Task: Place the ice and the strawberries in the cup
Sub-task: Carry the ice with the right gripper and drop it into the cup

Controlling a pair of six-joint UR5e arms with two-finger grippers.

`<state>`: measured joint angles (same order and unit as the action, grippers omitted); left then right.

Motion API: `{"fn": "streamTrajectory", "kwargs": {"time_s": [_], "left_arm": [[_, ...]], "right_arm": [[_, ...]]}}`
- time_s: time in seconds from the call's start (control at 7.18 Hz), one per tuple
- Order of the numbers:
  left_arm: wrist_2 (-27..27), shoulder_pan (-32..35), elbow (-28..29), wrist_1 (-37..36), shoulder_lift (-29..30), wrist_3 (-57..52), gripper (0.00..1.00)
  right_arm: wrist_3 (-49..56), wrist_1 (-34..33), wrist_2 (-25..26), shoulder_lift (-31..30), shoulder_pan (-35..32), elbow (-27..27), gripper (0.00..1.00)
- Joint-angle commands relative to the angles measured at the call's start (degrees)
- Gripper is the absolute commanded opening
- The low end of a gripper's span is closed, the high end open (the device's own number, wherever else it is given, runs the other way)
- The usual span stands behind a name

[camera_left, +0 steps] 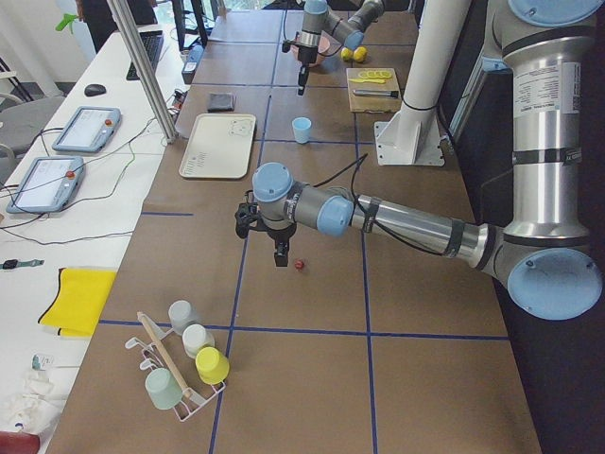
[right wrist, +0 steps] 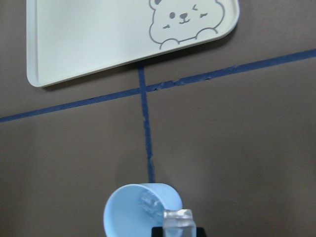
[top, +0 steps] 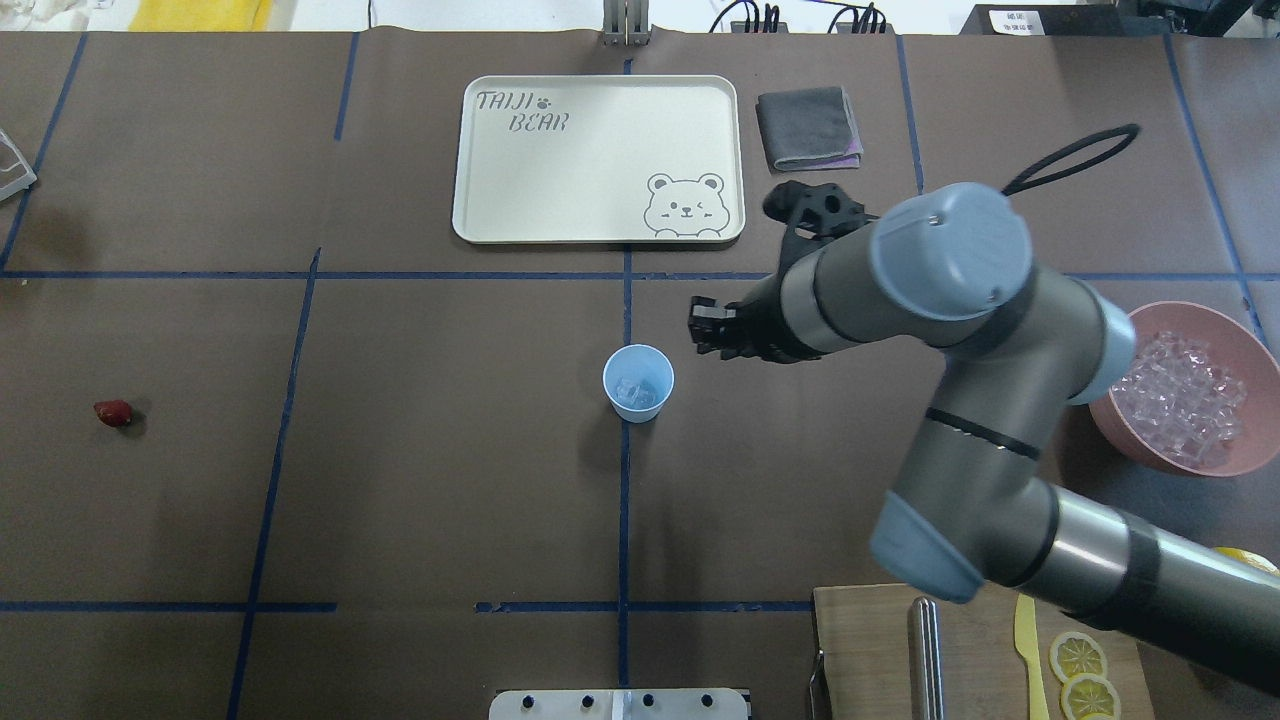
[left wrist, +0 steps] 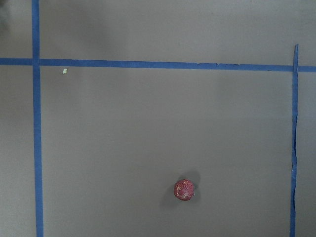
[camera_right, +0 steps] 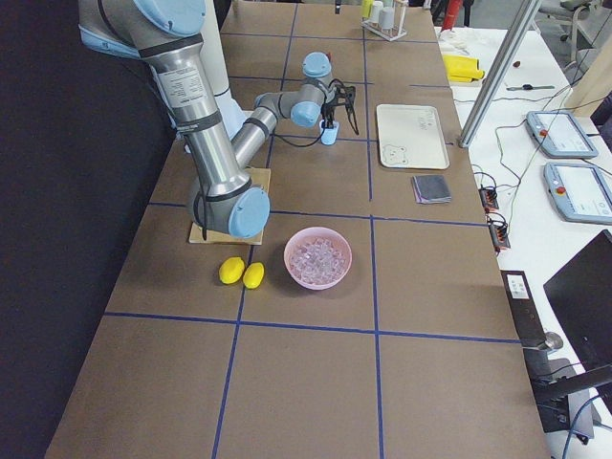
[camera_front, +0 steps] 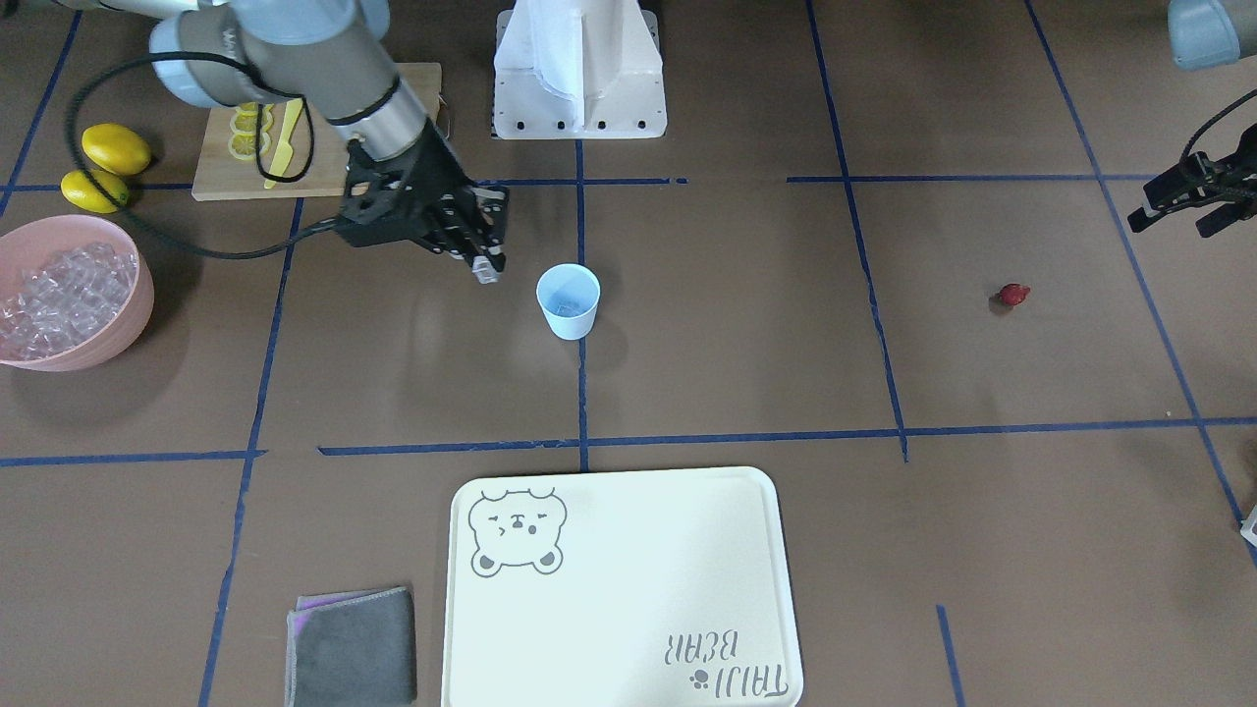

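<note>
The pale-blue cup (camera_front: 568, 300) stands upright at mid-table with some ice (top: 636, 389) inside. My right gripper (camera_front: 485, 267) is shut on one clear ice cube (right wrist: 177, 219) and holds it just beside the cup's rim (right wrist: 143, 210), above the table. The pink bowl (camera_front: 137, 295) holds many ice cubes (camera_front: 61, 291). The small dark-red strawberry (camera_front: 1013, 294) lies alone on the table; it shows in the left wrist view (left wrist: 184, 189). My left gripper (camera_front: 1178, 211) hovers above and near it, its two dark fingers apart and empty.
A cream bear tray (top: 470, 190) and a folded grey cloth (top: 808, 127) lie beyond the cup. Two lemons (camera_front: 108, 165) and a cutting board (camera_front: 221, 177) with lemon slices and a yellow knife (camera_front: 285, 142) lie by the bowl. A cup rack (camera_left: 180, 369) stands at the table's left end.
</note>
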<state>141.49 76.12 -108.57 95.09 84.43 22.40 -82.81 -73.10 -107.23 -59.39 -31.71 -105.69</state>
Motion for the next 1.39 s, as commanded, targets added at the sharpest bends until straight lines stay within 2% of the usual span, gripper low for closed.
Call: {"fn": "streamTrajectory", "kwargs": {"time_s": [0.0, 0.14, 0.28, 0.42, 0.56, 0.7, 0.97, 1.11, 1.25], "left_arm": [[0.02, 0.0, -0.41, 0.0, 0.12, 0.71, 1.0], [-0.07, 0.0, -0.77, -0.08, 0.03, 0.8, 1.0], [-0.07, 0.0, -0.77, -0.08, 0.03, 0.8, 1.0], [0.02, 0.0, -0.77, -0.08, 0.03, 0.8, 1.0], [0.02, 0.0, -1.03, -0.08, 0.03, 0.97, 1.0], [-0.07, 0.0, -0.95, -0.08, 0.03, 1.67, 1.0], [-0.07, -0.09, -0.94, -0.08, 0.03, 1.94, 1.0], [-0.24, -0.87, -0.77, -0.17, 0.12, 2.03, 1.0], [-0.59, -2.36, -0.68, -0.08, 0.2, 4.03, 1.0]], "right_arm": [[-1.82, -1.52, 3.77, 4.98, 4.28, 3.73, 0.04], [-1.74, -1.78, 4.57, 5.85, 4.29, 4.17, 0.05], [-1.48, -1.44, 4.66, 6.73, 4.29, 6.61, 0.13], [-1.12, -1.43, 4.67, 7.35, 4.29, 7.85, 0.55], [-1.03, -1.52, 4.67, 7.36, 4.29, 8.21, 0.82], [-1.03, -1.52, 4.67, 7.18, 4.29, 8.48, 0.99], [-0.86, -1.52, 4.14, 6.66, 4.03, 7.69, 0.99], [-0.86, -1.87, 2.31, 3.09, 1.77, 2.73, 0.99], [-0.6, -2.66, -3.28, -3.91, -3.13, -4.72, 0.99]]}}
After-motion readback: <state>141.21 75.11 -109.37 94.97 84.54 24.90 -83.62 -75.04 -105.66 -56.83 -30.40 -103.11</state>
